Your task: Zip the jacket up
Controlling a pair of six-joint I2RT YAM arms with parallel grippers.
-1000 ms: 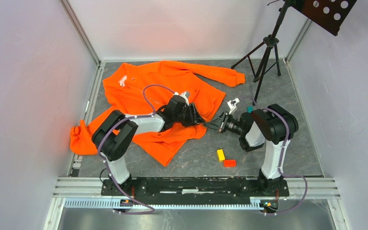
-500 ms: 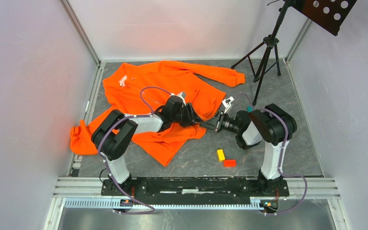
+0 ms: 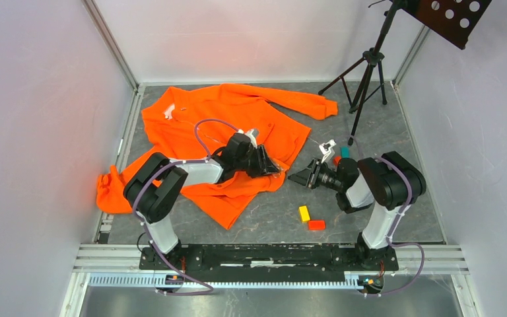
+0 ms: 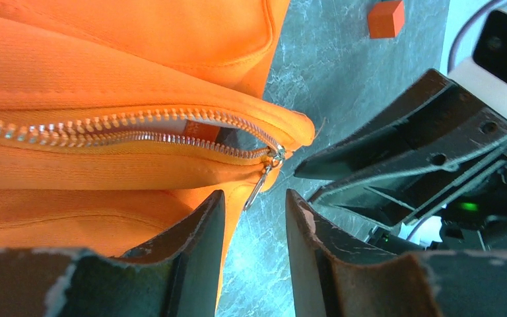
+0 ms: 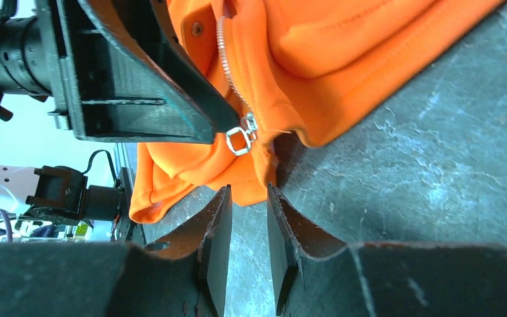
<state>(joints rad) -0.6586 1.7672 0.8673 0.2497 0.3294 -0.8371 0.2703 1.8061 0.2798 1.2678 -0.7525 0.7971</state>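
Observation:
The orange jacket [image 3: 224, 125] lies spread on the grey floor at the left centre. Its pale zipper [image 4: 125, 132] is parted, with the slider [image 4: 274, 156] at the hem corner and the pull tab hanging down. My left gripper [image 3: 269, 165] sits over that corner; in the left wrist view it [image 4: 254, 201] is open, with the pull tab just ahead of its tips and nothing between them. My right gripper [image 3: 302, 178] is on bare floor just right of the hem. In the right wrist view it [image 5: 247, 195] is slightly open and empty, with the zipper pull [image 5: 239, 139] ahead.
A yellow block [image 3: 304, 213] and a red-orange block [image 3: 316, 224] lie on the floor near the right arm. A small teal item [image 3: 344, 151] is by the right wrist. A black tripod [image 3: 364, 72] stands at the back right. White walls enclose the floor.
My right gripper reached the jacket's hem corner half a second ago and has now drawn back to the right. My left gripper has stayed over the hem corner.

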